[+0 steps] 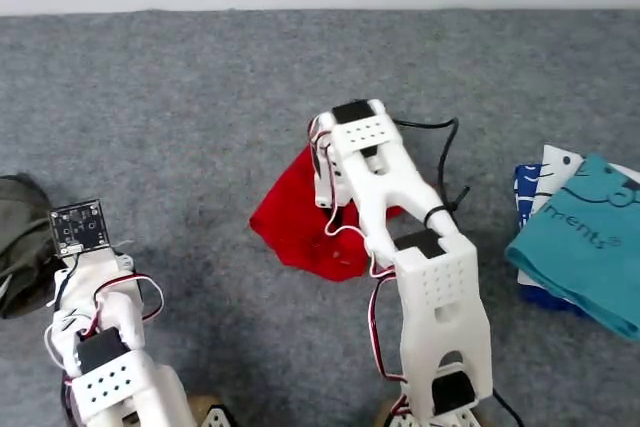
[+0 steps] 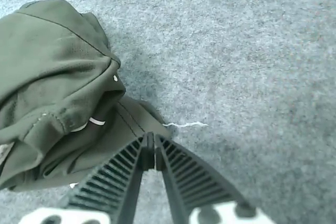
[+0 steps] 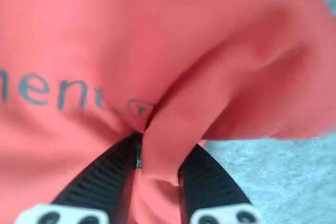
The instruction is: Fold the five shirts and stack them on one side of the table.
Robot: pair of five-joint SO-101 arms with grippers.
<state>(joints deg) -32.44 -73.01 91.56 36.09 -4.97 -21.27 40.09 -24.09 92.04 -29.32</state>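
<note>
A: Jaws, please.
B: On the right gripper [image 3: 157, 148], jaws clamped on a fold of the red shirt [image 3: 173, 45], cloth bunched between them. On the left gripper [image 2: 152, 145], jaws closed tip to tip, nothing held.
A: Positions, largest first.
B: The table [image 1: 200, 97] is grey. The stack [image 1: 585, 237] sits at its right side in the high view, teal on top, white and blue beneath. The red shirt lies crumpled at centre under the right arm. The green shirt [image 2: 52, 77] is heaped at the left edge, just beside the left gripper.
A: Handling of the red shirt?
B: Judged light, soft, limp; it will sag. Take a hem or shoulder corner, not mid-body.
A: Appearance?
B: Red, creased, teal lettering across it.
</note>
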